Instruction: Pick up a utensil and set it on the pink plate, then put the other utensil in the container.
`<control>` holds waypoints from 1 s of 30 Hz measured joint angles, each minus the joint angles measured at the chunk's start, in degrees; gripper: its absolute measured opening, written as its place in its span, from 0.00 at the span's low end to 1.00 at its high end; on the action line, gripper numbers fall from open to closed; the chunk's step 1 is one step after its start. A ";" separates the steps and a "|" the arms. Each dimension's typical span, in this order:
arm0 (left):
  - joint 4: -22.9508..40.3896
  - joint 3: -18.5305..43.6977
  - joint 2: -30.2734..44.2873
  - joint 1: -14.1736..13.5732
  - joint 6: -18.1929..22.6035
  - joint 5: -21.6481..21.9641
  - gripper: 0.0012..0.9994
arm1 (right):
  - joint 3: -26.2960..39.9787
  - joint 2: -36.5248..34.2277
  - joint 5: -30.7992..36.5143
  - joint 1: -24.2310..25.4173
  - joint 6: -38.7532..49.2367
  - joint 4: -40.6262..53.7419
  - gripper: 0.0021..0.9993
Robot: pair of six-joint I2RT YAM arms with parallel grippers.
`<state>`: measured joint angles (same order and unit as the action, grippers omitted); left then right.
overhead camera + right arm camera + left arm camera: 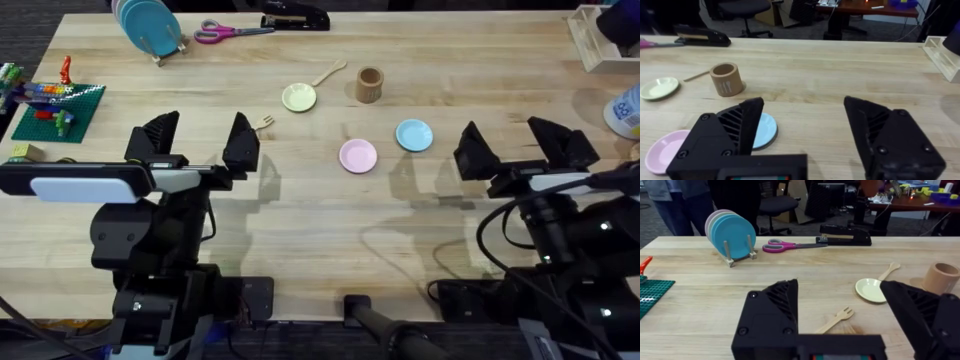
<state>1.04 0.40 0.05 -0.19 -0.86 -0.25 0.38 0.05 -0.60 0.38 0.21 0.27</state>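
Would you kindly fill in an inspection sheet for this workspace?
Surface: pale wooden table, bare in front.
Job's things: small wooden fork flat; wooden spoon flat between yellow plate and tan wooden cup; pink plate bare.
Clutter: light-blue plate, pink-handled scissors, black stapler, plate rack, brick model.
Grippers: left gripper, right gripper open, holding nothing.
Cables: black cables at right base.
Surroundings: office chair, desks.
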 joint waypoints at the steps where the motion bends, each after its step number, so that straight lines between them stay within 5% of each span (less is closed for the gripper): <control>1: 0.00 0.00 0.00 0.00 -0.02 0.00 0.99 | 0.00 0.00 -0.02 0.00 0.00 0.09 1.00; 16: -3.17 0.02 0.00 0.00 -0.55 0.00 0.99 | 0.00 0.00 -0.02 0.00 -0.07 -4.18 1.00; 21: 0.48 1.21 0.00 0.00 -1.36 -0.03 0.99 | 1.26 -0.04 -0.02 0.00 -0.84 -3.33 1.00; 30: 12.87 17.47 1.79 0.00 -1.73 0.04 0.99 | 17.57 -5.36 -0.02 0.00 -1.53 6.38 1.00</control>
<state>13.91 17.87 1.85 -0.19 -2.59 -0.21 17.95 -5.31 -0.62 0.38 -1.32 6.65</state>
